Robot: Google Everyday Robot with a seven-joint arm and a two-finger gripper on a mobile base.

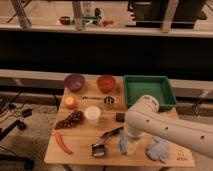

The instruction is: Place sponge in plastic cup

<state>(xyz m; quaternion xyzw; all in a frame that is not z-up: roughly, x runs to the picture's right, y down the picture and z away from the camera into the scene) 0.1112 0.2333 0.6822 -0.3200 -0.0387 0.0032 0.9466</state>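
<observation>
A whitish plastic cup (129, 145) stands on the table, left of the middle. A small dark block that looks like the sponge (120, 117) lies on the table to the right of it, beside the white arm (165, 125). The arm comes in from the lower right and bends down over the front part of the table. My gripper (127, 133) is at the arm's end, low over the table, to the right of the cup, and is mostly hidden by the arm.
On the wooden table (75, 155) are a purple bowl (74, 81), an orange bowl (106, 82), a green bin (149, 91), an orange fruit (70, 102), a metal cup (109, 101), grapes (70, 120), a red chili (62, 143), a brush (99, 148) and a blue cloth (159, 149).
</observation>
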